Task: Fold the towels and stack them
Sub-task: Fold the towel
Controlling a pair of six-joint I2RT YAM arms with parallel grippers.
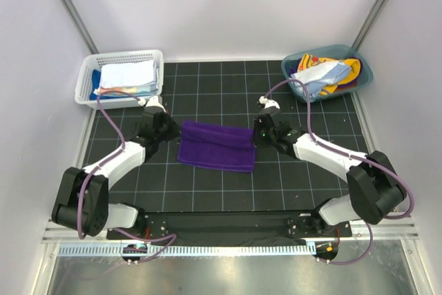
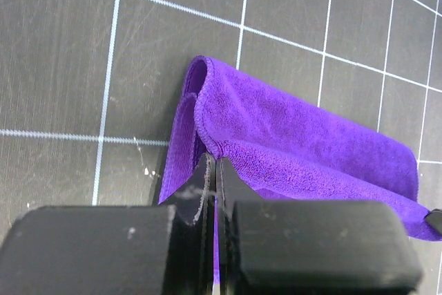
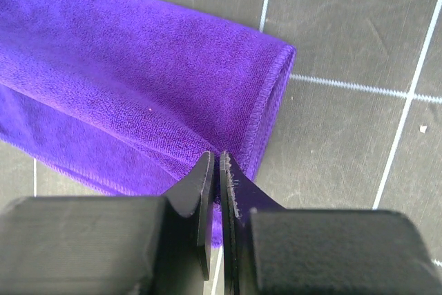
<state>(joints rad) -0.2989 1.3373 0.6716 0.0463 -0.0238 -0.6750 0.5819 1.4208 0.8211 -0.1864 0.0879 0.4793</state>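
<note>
Left gripper (image 2: 212,168): jaws pressed together, pinching the stitched hem of the purple towel (image 2: 297,143) at its left end; a sliver of purple shows between the fingers.
Right gripper (image 3: 215,165): jaws all but together, clamped on the same towel's hem at its right end.
Purple towel: mid-mat, stretched between the two grippers; doubled over along its length, with a rounded fold at each end and the upper layer held raised off the lower; the near long edge lies flat.
Mat (image 1: 207,191): black with a white grid, lightly scuffed, a few pale specks on it.
Basket (image 1: 86,81): white mesh, at the far left corner; folded towels (image 1: 128,77), pale, lie stacked inside.
Tub (image 1: 364,74): teal, at the far right corner; loose towels (image 1: 324,74) heaped inside, light blue and yellow-orange with navy.
Arms: both reach inward from the near edge, trailing purple cables.
</note>
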